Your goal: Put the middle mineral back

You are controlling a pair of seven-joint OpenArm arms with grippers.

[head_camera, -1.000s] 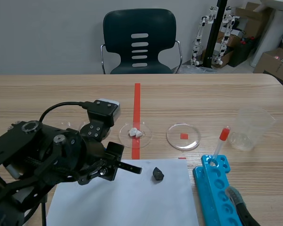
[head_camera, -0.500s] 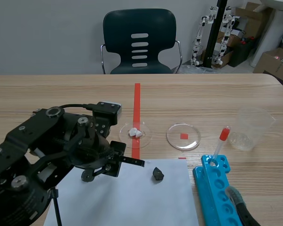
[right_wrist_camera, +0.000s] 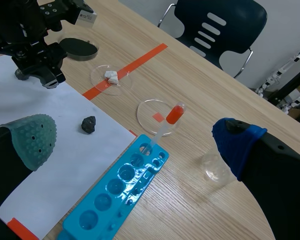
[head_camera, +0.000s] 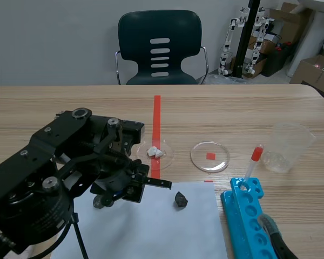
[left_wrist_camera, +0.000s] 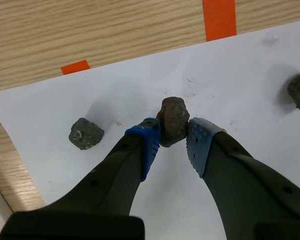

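Since the earlier frames the left arm has swung forward over the white paper sheet [left_wrist_camera: 250, 70]. Its fingertip has advanced toward the dark mineral [head_camera: 180, 199], which has not shifted.

**Current state**
- The left gripper [left_wrist_camera: 171, 136] is closed on the brown mineral [left_wrist_camera: 173, 119], which is pinched between the blue pads [left_wrist_camera: 149, 135].
- The brown mineral sits above the sheet, between the grey mineral [left_wrist_camera: 86, 133] and the dark mineral. It is clear of both.
- I cannot tell whether it has left the paper.
- The right gripper [right_wrist_camera: 135, 137] is spread wide and holds nothing. It is parked near the blue tube rack [head_camera: 247, 216].

**Procedure, as I judge it**
1. The pads hold only the lower half of the stone, so I will keep the squeeze constant and avoid any wrist roll.
2. I will lower the stone straight down, so that neither neighbour is swept.
3. The likely destination is the sheet, between the grey mineral and the dark mineral.
4. I will set the stone on the paper, then release. An irregular stone dropped from height could roll.
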